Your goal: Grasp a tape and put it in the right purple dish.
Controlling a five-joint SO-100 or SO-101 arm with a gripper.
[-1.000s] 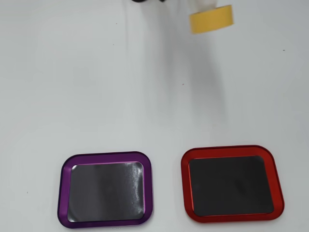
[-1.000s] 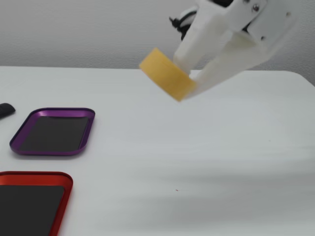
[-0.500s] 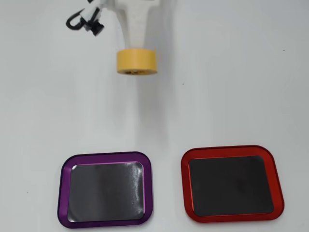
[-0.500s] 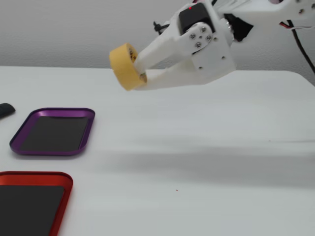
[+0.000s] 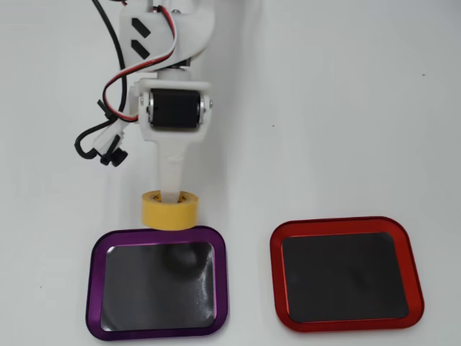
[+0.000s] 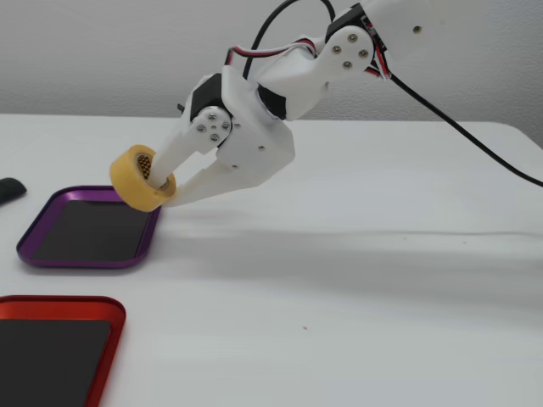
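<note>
While the white arm reaches down over the worktop (image 5: 324, 108), its pincer (image 6: 163, 185) is clamped on the yellow tape (image 6: 140, 177), one finger through the roll's core and the other outside it. In the fixed view the roll hangs tilted in the air, just above the far edge of the purple dish (image 6: 51, 251); overhead it sits right at that tray's top rim (image 5: 158, 232). Beside it lies a red-rimmed tray (image 5: 346, 223), apart from the purple one.

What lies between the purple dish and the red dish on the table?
Nothing: in the overhead view only bare white table separates the purple dish from the red dish.
</note>
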